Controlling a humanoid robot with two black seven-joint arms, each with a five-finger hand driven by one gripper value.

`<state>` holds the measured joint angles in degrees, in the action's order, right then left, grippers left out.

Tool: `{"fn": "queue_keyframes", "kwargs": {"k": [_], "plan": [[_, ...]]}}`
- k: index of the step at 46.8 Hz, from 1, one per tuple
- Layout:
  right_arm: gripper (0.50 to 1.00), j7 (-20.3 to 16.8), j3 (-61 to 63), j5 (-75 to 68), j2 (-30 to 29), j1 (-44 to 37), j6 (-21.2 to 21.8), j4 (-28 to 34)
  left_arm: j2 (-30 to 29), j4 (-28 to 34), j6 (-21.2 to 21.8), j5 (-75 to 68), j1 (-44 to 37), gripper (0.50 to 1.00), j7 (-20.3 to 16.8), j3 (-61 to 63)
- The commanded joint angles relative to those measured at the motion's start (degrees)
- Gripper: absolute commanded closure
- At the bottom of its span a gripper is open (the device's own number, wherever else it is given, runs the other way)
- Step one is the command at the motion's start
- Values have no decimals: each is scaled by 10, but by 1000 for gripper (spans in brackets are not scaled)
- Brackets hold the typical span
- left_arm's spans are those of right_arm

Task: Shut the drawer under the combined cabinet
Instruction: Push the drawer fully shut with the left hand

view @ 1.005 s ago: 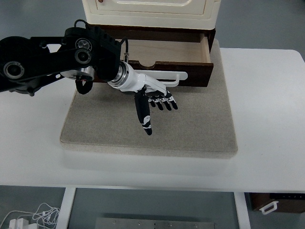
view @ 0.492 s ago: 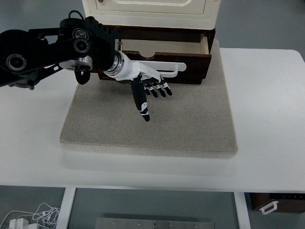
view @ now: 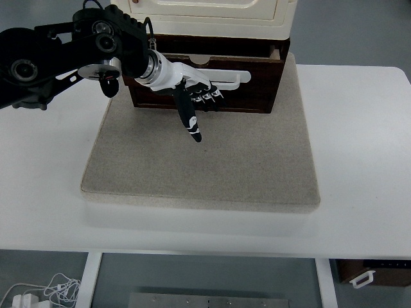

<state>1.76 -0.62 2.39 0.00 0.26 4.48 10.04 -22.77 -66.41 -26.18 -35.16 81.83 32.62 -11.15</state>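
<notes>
At the top centre of the frame the drawer [view: 247, 90] sits under the cream cabinet [view: 205, 16], its dark wooden front almost flush with the dark frame around it; only a thin strip of pale interior shows above the front's upper edge, so by my reading the close is nearly finished. The left hand [view: 192, 96] comes in from the upper left on a black arm and lies flat against the drawer front, fingers [view: 209, 97] extended and kept side by side, thumb [view: 190, 122] pointing down toward the grey mat [view: 205, 160]; it grips nothing and pushes with the backs and sides of the fingers. A white bar handle [view: 228, 79] runs along the front just above the fingers, apparently touching them. The drawer looks rigid, wooden and light, with nothing seen in the sliver of interior, so it should slide easily, though it might skew if pushed far off centre. The broad flat front near the handle's middle is the sensible place to press; no hold on the handle is needed. The cabinet rests on the mat on a white table [view: 359, 141] and may shift under a hard shove. The right arm is not visible.
</notes>
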Motion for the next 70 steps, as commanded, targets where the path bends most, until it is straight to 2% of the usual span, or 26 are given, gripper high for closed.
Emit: {"fn": "queue_keyframes", "kwargs": {"k": [1,35,52,60,70], "plan": [[548,0,0,1,0,0,0,1,0,8,1,1,-1,500,-1,0],[548,0,0,0,0,0,0,0,11,81,12,3,-3,500,-9,-10],[548,0,0,1,0,0,0,0,8,77,11,4,-3,500,-9,-24],[548,0,0,0,0,0,0,0,7,54,-4,10,-3,500,-9,-41],[548,0,0,0,0,0,0,0,13,40,-86,16,-17,500,-10,-105]]}}
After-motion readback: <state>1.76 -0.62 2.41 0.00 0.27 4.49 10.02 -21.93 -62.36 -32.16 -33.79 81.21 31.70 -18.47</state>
